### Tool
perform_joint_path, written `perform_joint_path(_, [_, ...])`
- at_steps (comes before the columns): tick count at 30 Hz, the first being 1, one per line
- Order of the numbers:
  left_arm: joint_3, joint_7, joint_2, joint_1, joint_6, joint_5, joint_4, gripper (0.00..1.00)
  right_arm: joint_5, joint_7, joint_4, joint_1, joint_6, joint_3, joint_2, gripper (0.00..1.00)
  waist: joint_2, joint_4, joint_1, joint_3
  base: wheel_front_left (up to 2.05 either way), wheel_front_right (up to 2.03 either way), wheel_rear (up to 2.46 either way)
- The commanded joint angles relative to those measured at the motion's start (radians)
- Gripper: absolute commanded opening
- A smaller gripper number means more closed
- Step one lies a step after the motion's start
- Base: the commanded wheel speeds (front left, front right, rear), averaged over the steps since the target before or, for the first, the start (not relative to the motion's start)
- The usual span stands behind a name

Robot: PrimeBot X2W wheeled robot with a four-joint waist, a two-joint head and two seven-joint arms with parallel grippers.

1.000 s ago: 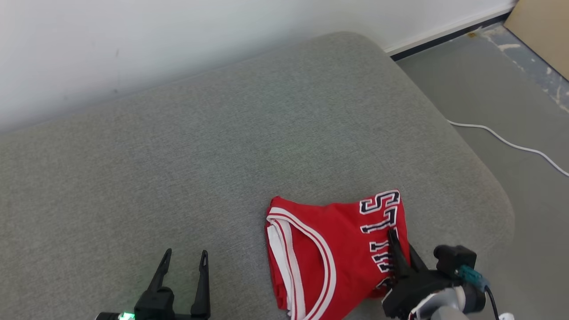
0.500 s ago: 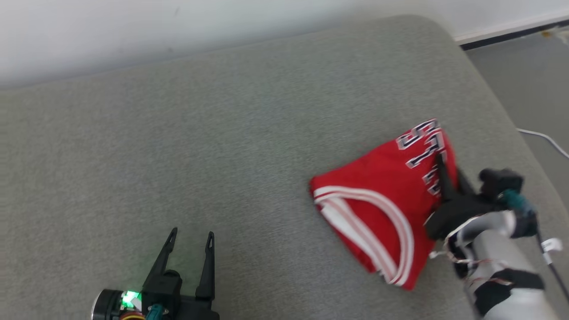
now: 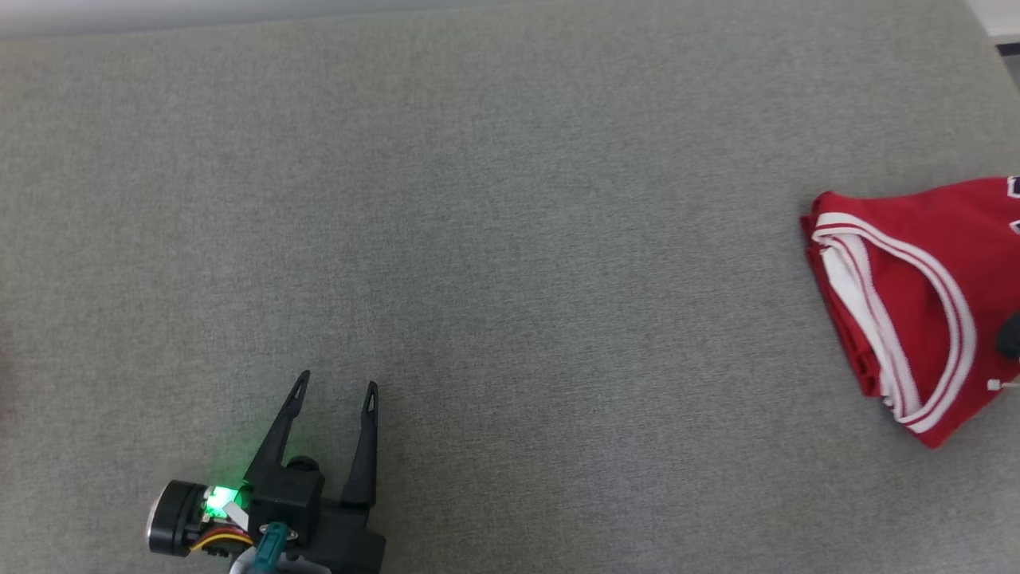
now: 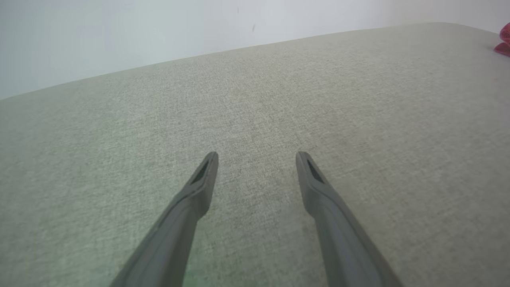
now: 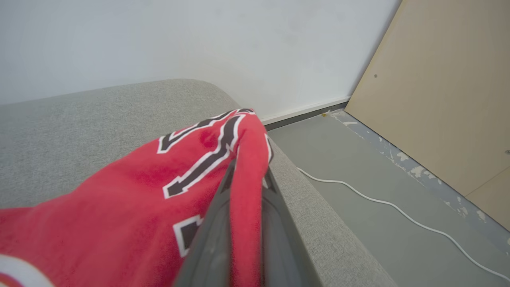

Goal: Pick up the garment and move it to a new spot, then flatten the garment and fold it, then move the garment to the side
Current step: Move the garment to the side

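Your left gripper (image 3: 337, 380) hovers empty and spread wide above the grey cushion (image 3: 510, 239). Your right gripper (image 5: 249, 171) is pinched tight on a fold of the red garment (image 3: 916, 263), which sits at the cushion's right side.

There is one red garment (image 3: 900, 295), one grey cushion (image 3: 478, 239), one white cable (image 5: 398, 211), one tan board (image 5: 446, 91), and two grippers, namely the left gripper (image 3: 335, 384) and the right gripper (image 5: 248, 171).

a red, white-trimmed jersey (image 3: 932, 219) is seen folded. it is laid on a grey cushion (image 3: 510, 239), lettered edge lifted.
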Motion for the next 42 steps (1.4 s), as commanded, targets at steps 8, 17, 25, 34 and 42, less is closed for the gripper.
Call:
perform_joint_path(8, [-0.009, -0.003, 0.019, -0.021, 0.019, 0.001, 0.005, 1.00, -0.192, -0.004, -0.032, -0.047, -0.003, -0.143, -0.001, 1.00, -0.0001, 0.017, -0.0001, 0.041, 0.00, 0.00, 0.00])
perform_joint_path(17, [-0.010, -0.003, 0.009, 0.005, 0.035, -0.029, 0.013, 1.00, -0.184, -0.002, -0.147, 0.009, -0.003, -0.089, 0.083, 1.00, -0.0001, 0.014, -0.0001, -0.024, 0.00, 0.00, 0.00])
perform_joint_path(25, [0.006, -0.003, 0.001, 0.041, 0.041, -0.043, 0.014, 1.00, -0.034, -0.002, -0.371, 0.165, -0.003, 0.082, 0.201, 1.00, -0.0001, 0.024, -0.0001, -0.099, 0.00, 0.00, 0.00])
perform_joint_path(34, [0.037, -0.003, -0.011, 0.107, 0.044, -0.063, 0.022, 1.00, 0.054, -0.002, -0.538, 0.366, -0.003, 0.248, 0.290, 1.00, -0.0001, 0.046, -0.0001, -0.198, 0.00, 0.00, 0.00])
perform_joint_path(42, [0.073, -0.003, -0.024, 0.175, 0.051, -0.080, 0.032, 1.00, 0.112, -0.002, -0.592, 0.525, -0.003, 0.353, 0.324, 1.00, -0.0001, 0.072, -0.0001, -0.284, 0.00, 0.00, 0.00])
